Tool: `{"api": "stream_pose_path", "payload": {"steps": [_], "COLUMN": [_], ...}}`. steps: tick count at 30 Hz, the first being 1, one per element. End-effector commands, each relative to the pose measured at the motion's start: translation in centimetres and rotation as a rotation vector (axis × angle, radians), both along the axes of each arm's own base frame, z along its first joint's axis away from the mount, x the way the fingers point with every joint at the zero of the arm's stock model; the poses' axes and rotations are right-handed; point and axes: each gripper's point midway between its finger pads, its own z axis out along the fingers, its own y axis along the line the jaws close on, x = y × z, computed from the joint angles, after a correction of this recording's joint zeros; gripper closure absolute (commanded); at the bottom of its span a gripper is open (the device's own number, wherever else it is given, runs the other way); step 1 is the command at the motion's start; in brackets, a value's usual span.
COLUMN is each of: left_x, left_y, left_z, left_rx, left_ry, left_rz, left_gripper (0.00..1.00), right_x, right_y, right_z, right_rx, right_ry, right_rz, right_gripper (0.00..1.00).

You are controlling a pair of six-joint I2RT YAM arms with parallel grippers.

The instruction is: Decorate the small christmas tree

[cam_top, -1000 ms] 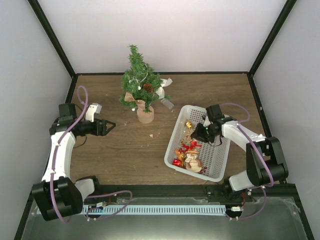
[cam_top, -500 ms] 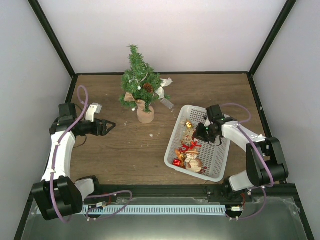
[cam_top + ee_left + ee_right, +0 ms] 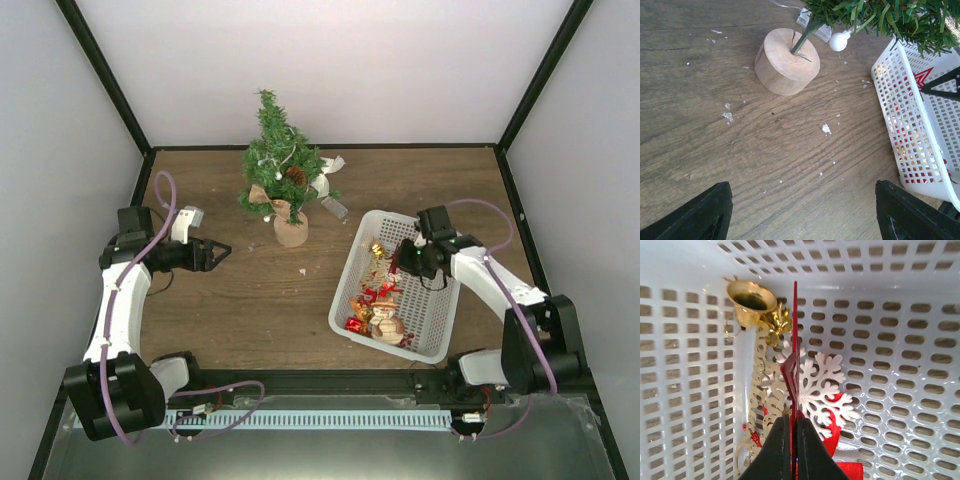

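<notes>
My right gripper [image 3: 403, 262] was down inside the white basket [image 3: 441, 312], near its far end, and it was clamped on a thin red ornament [image 3: 794, 340] that showed edge-on. A gold bell [image 3: 752, 300] sat just to one side of that red edge and a white snowflake [image 3: 822, 385] lay right beneath it, so it was tight in there, with the basket wall close ahead. My left gripper [image 3: 222, 252] hung over the table [image 3: 250, 310] with its fingers spread wide and nothing between them. Bare wood ran ahead of it to the small christmas tree [image 3: 280, 170], which stood upright on its round base at the back of the table. A strip of open table separated that base from the basket's near rim.
</notes>
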Motion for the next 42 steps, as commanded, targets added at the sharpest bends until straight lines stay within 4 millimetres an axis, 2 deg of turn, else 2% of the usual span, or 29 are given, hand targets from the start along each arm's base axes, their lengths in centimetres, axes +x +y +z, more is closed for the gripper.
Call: {"api": "stream_pose_path", "payload": {"steps": [1,6,13,19,22,25,31,34,39,42], "left_x": [0.3,0.3,0.3,0.2,0.2,0.1,0.1,0.1,0.1,0.0], "left_y": [-0.3,-0.3,-0.4,-0.4,-0.4,-0.4,-0.4,-0.4,-0.5,-0.5], "left_z": [0.7,0.7,0.8,0.8,0.9,1.0,0.9,0.9,1.0,1.1], "left_rx": [-0.007,-0.009,-0.008,-0.005,-0.004,-0.003,-0.004,-0.005,-0.004,-0.003], "left_ry": [-0.029,-0.029,-0.030,-0.034,-0.039,-0.039,-0.037,-0.036,-0.041,-0.045], "left_rz": [-0.024,-0.027,-0.029,-0.029,-0.026,-0.026,-0.024,-0.026,-0.026,-0.025], "left_gripper": [0.22,0.22,0.22,0.21,0.22,0.22,0.21,0.21,0.21,0.21], "right_x": [1.1,0.2,-0.1,0.0,-0.1,-0.4,-1.1,-1.8,-2.8,-3.0], "right_y": [-1.1,-1.4,-1.3,-1.5,-1.6,-2.3,-2.9,-2.4,-1.5,-1.8], "right_z": [2.8,2.7,4.8,3.4,1.8,0.9,1.8,1.3,0.2,0.0], "right_rx": [-0.074,-0.082,-0.084,-0.099,-0.117,-0.146,-0.137,-0.101,-0.014,-0.006], "right_ry": [-0.096,-0.104,-0.170,-0.124,-0.023,0.034,0.027,0.066,0.111,0.120], "right_rz": [0.000,0.014,0.052,0.035,0.010,-0.034,-0.105,-0.112,-0.157,-0.195], "right_gripper": [0.99,0.99,0.99,0.99,0.78,0.69,0.68,0.67,0.60,0.59]}}
